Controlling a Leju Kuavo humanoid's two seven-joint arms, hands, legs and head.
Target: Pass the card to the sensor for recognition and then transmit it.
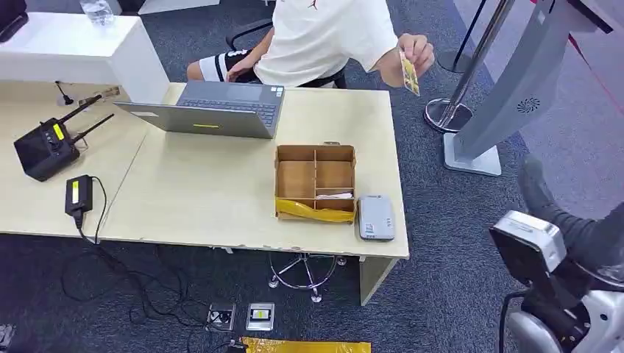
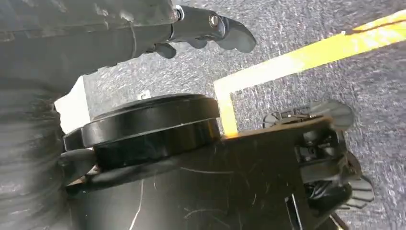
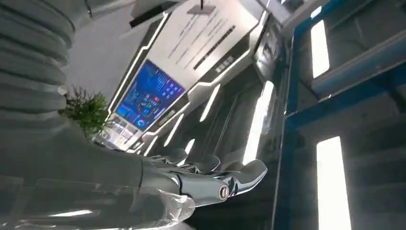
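Yellow card (image 1: pixel 409 73) held upright in person's hand (image 1: pixel 416 51); grey sensor (image 1: pixel 376 217) flat on table (image 1: pixel 206 198)

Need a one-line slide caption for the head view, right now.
Seated person holds up a card beyond the desk.

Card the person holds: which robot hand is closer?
Right. The right hand is raised beside the table, short of the card; the left hand hangs over the floor.

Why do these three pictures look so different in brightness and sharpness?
Head view: even room light, soft shadows, sharp on the desk and the card a person holds. Left wrist view: dim and close, dark parts near the lens, the left hand against grainy carpet. Right wrist view: glaring light strips and a bright blue screen, the right hand shiny with reflections.
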